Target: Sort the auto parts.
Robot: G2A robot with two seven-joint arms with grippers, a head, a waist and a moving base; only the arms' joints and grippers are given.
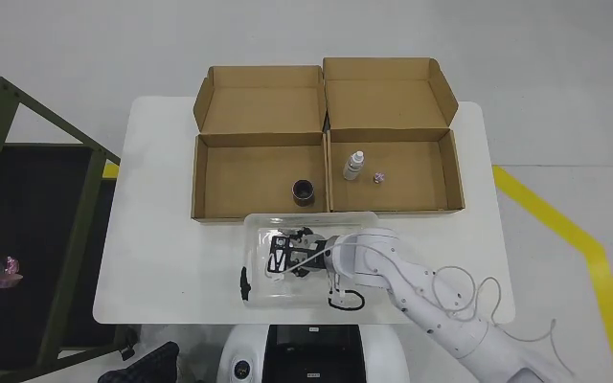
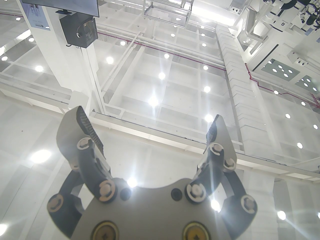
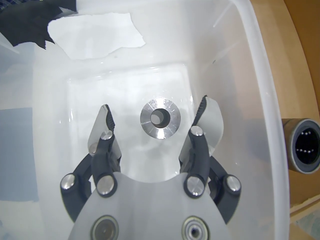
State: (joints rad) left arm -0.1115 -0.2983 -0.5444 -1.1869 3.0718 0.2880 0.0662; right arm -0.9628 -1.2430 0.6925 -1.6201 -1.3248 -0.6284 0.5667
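Step in hand: pick-up from the clear bin [image 3: 252,51]. The right gripper [image 3: 155,108] hung inside, jaws spread over 1 metal ring [image 3: 160,117] on the bin floor. The next move likely required descent, then closure. The left gripper [image 2: 148,116] was spread, empty.

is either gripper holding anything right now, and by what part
Nothing held: right gripper open over the metal ring, left gripper open and empty.

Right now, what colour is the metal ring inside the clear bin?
The metal ring is shiny silver; the right wrist view shows it best.
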